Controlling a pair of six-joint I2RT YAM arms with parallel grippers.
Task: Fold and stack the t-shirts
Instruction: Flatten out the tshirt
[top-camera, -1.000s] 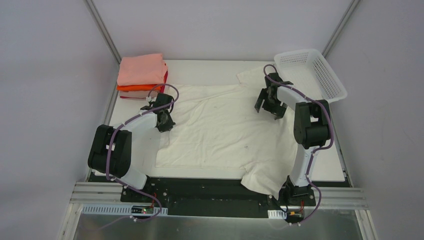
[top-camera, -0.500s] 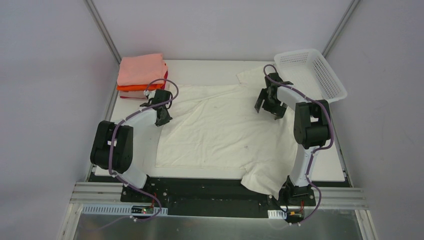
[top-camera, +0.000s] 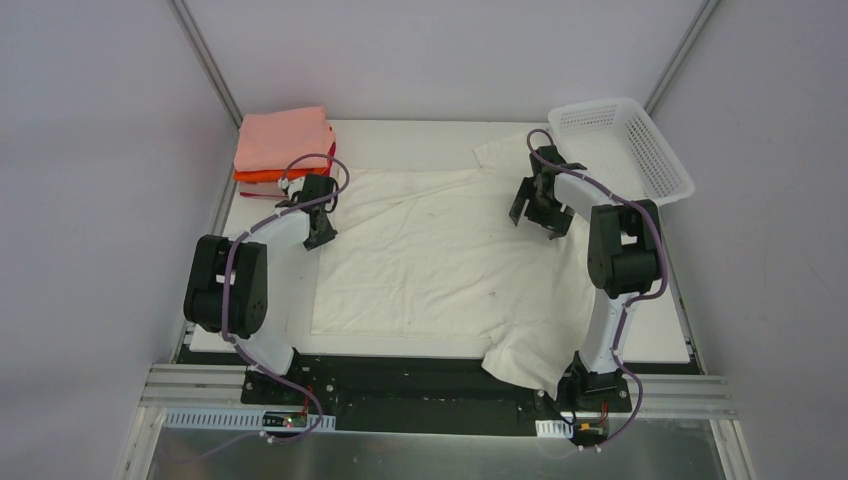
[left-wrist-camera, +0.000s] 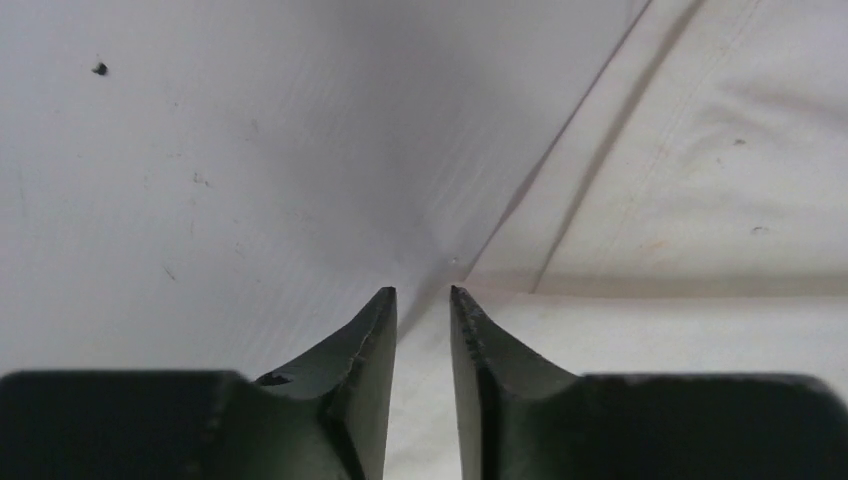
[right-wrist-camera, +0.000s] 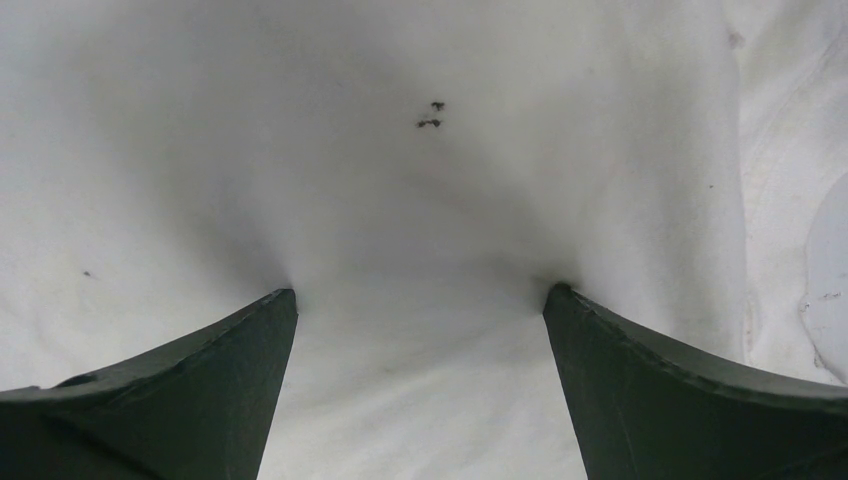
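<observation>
The large cream-white t-shirt (top-camera: 440, 260) lies spread on the white table (top-camera: 420, 135). My left gripper (top-camera: 319, 232) is at the shirt's left corner; in the left wrist view (left-wrist-camera: 423, 292) its jaws are almost together, pinching the cloth edge (left-wrist-camera: 700, 200) beside bare table (left-wrist-camera: 200, 180). My right gripper (top-camera: 541, 213) is open, with its fingertips pressing down on the shirt near its far right; the right wrist view (right-wrist-camera: 420, 292) shows cloth (right-wrist-camera: 400, 200) between the wide jaws. A folded stack stands at the far left: salmon-pink (top-camera: 283, 138) on top, then orange (top-camera: 265, 175), with crimson-red (top-camera: 330, 155) showing at the side.
The white lattice basket (top-camera: 660, 160) stands at the far right, partly over the table's edge. One sleeve (top-camera: 525, 360) hangs over the near edge by the right arm's base. The other sleeve (top-camera: 500, 150) lies next to the basket. Grey walls enclose the table.
My left gripper has moved up and to the left, toward the folded stack, drawing the shirt's left corner outward with it. The right gripper has stayed still.
</observation>
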